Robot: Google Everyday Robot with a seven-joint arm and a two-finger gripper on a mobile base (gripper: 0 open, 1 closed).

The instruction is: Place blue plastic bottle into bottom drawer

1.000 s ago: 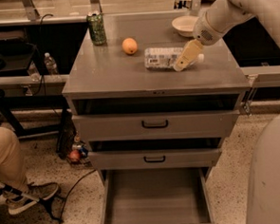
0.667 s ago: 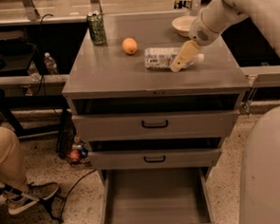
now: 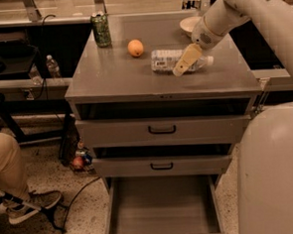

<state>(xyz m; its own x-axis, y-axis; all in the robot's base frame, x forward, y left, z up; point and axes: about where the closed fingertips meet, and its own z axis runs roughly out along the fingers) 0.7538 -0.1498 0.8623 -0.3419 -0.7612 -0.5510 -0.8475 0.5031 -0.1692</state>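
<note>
My tan gripper [image 3: 185,62] sits over the near side of the clear, crinkly blue plastic bottle [image 3: 162,61]. The bottle lies on its side on the grey metal cabinet top [image 3: 114,78], right of the round orange [image 3: 136,47]. Spread or pinching, I cannot tell. I should straddle its middle squarely and squeeze gently. The wide grey bottom drawer [image 3: 162,207] stands open below.
</note>
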